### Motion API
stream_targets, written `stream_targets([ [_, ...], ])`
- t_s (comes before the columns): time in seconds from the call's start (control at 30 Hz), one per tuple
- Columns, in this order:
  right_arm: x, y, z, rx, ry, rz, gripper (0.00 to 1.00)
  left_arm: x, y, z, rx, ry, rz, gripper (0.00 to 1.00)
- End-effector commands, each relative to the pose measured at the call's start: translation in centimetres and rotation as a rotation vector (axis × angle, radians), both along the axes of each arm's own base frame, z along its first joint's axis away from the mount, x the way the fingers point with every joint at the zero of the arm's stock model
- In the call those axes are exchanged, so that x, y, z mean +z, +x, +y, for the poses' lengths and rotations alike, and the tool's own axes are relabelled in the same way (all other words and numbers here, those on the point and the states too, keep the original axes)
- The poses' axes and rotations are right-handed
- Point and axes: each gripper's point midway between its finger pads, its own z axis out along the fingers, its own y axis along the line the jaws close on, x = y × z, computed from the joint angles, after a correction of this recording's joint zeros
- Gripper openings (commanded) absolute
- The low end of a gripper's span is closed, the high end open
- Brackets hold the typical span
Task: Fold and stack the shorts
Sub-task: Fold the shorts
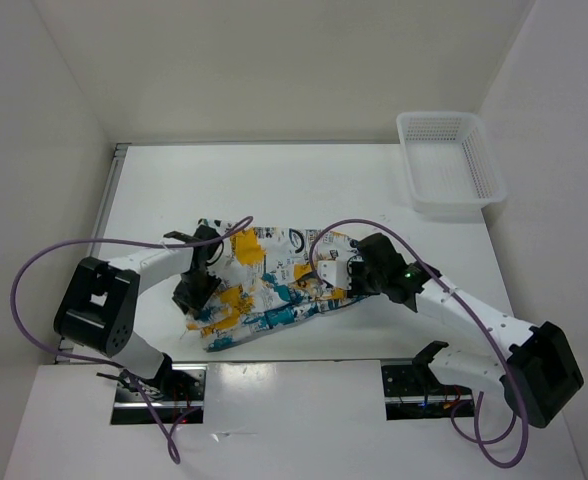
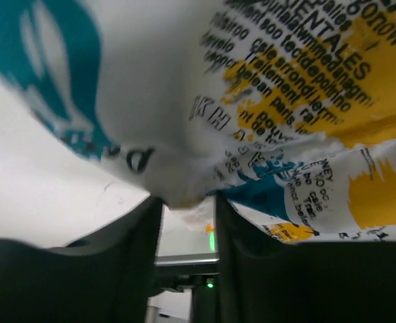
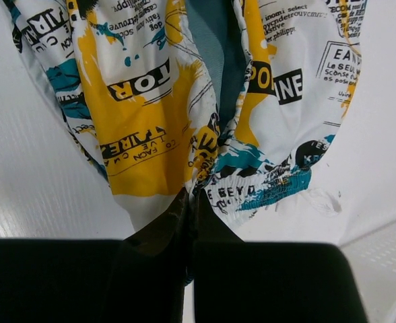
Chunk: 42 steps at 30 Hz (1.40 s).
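Observation:
The shorts (image 1: 274, 285), white with teal, yellow-orange and black print, lie crumpled across the middle of the table. At their left end is my left gripper (image 1: 196, 285). In the left wrist view its jaws stand partly apart, with a bunched fold of the shorts (image 2: 184, 192) hanging between the fingertips and a gap below it. My right gripper (image 1: 336, 275) is at the shorts' right end. The right wrist view shows that gripper (image 3: 196, 198) shut on a pinch of printed fabric beside the gathered waistband (image 3: 272, 185).
A white plastic mesh basket (image 1: 449, 165) stands at the table's back right corner. White walls close in the table on the left, back and right. Purple cables (image 1: 34, 275) loop off both arms.

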Motion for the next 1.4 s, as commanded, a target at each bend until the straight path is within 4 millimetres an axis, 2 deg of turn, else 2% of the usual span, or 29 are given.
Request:
stream_targets([
  [0.0, 0.1, 0.6, 0.8, -0.001, 0.026, -0.019, 0.0, -1.0, -0.2, -0.2, -0.011, -0.001, 0.023, 0.4],
  [0.07, 0.2, 0.9, 1.0, -0.008, 0.035, -0.021, 0.0, -1.0, -0.2, -0.2, -0.011, -0.001, 0.023, 0.32],
  [0.1, 0.2, 0.9, 1.0, -0.008, 0.035, -0.021, 0.0, -1.0, -0.2, -0.2, -0.011, -0.001, 0.023, 0.24],
  [0.2, 0.0, 0.9, 1.0, -0.008, 0.029, -0.014, 0.0, -1.1, -0.2, 0.2, -0.012, 0.019, 0.026, 0.13],
  [0.27, 0.0, 1.0, 0.9, -0.021, 0.028, -0.014, 0.0, -1.0, -0.4, 0.5, -0.013, 0.034, 0.034, 0.13],
  [0.33, 0.4, 1.2, 0.9, -0.027, 0.028, -0.026, 0.0, -0.1, 1.0, 0.5, -0.013, 0.052, -0.006, 0.12],
  [0.4, 0.4, 1.2, 0.9, -0.027, 0.028, -0.026, 0.0, 0.7, 1.6, 0.7, 0.007, 0.051, -0.01, 0.15],
  [0.43, 0.4, 1.2, 0.9, -0.027, 0.028, -0.026, 0.0, 1.4, 2.4, 0.7, 0.016, 0.042, -0.036, 0.22],
  [0.47, 0.1, 1.2, 0.8, -0.027, 0.022, -0.018, 0.0, 1.5, 2.2, 0.7, 0.016, 0.045, -0.027, 0.37],
  [0.5, 0.6, 1.6, 1.1, -0.034, 0.038, -0.03, 0.0, 1.5, 2.2, 0.7, 0.016, 0.045, -0.027, 0.4],
  [0.7, 0.7, 1.9, 1.4, -0.041, 0.041, -0.024, 0.0, 1.1, 1.5, 1.3, 0.015, 0.073, -0.01, 0.42],
  [0.8, 0.7, 1.9, 1.4, -0.041, 0.041, -0.024, 0.0, 0.7, 1.4, 1.6, 0.024, 0.076, -0.001, 0.34],
  [0.97, 0.9, 2.0, 1.3, -0.047, 0.034, -0.027, 0.0, 0.8, 0.8, 1.7, 0.023, 0.083, 0.022, 0.05],
  [1.0, 0.9, 2.1, 1.1, -0.054, 0.028, -0.032, 0.0, 1.0, 0.9, 1.7, 0.023, 0.08, 0.012, 0.03],
  [1.07, 1.1, 2.3, 1.0, -0.068, 0.031, -0.04, 0.0, 1.7, 0.9, 1.7, 0.023, 0.082, 0.018, 0.01],
  [1.13, 1.1, 2.6, 0.5, -0.097, 0.023, -0.046, 0.0, 3.8, 2.2, 1.8, 0.034, 0.078, -0.041, 0.0],
  [1.23, 3.4, 4.4, -0.8, -0.171, 0.062, -0.091, 0.0, 7.8, 4.2, 1.9, 0.062, 0.059, -0.15, 0.0],
  [1.27, 4.1, 5.0, -1.9, -0.189, 0.052, -0.114, 0.0, 9.1, 4.2, 1.8, 0.073, 0.032, -0.175, 0.0],
  [1.33, 5.4, 5.1, -3.4, -0.194, 0.031, -0.172, 0.0, 10.9, 3.4, 1.6, 0.072, 0.003, -0.175, 0.0],
  [1.37, 5.1, 4.8, -3.9, -0.186, 0.016, -0.182, 0.0, 11.5, 3.2, 1.2, 0.071, -0.023, -0.188, 0.0],
])
